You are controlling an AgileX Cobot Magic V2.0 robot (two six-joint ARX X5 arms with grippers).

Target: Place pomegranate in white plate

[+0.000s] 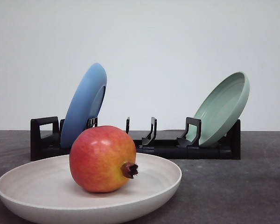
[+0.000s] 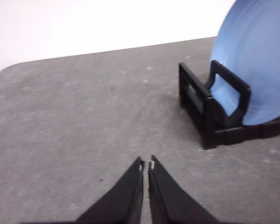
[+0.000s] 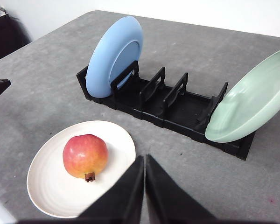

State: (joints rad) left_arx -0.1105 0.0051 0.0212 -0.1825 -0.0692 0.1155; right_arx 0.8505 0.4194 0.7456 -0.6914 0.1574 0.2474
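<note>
1. The left gripper (image 2: 146, 164), fingers together and holding nothing, hangs over bare grey worktop (image 2: 84, 116) beside the black dish rack (image 2: 210, 116).
2. The blue plate (image 1: 86, 102) leans in the rack's left end, its lower edge hidden.
3. The pomegranate (image 1: 102, 157) rests in the white plate (image 1: 37, 186), calyx rightward.
4. The pale green plate (image 1: 224, 108) leans at the rack's right end.
5. The right gripper (image 3: 144, 161), closed and empty, hangs just beside the white plate's rim.

We see grey, speckled table (image 3: 46, 93), matte surface, reaching back to pale wall. Directly on it: white plate (image 1: 154, 186) at near side, sitting flat, and black dish rack (image 3: 177, 109) farther back, well apart from plate. Rack runs long across table in our front view. We note bare table surface between plate and rack.
</note>
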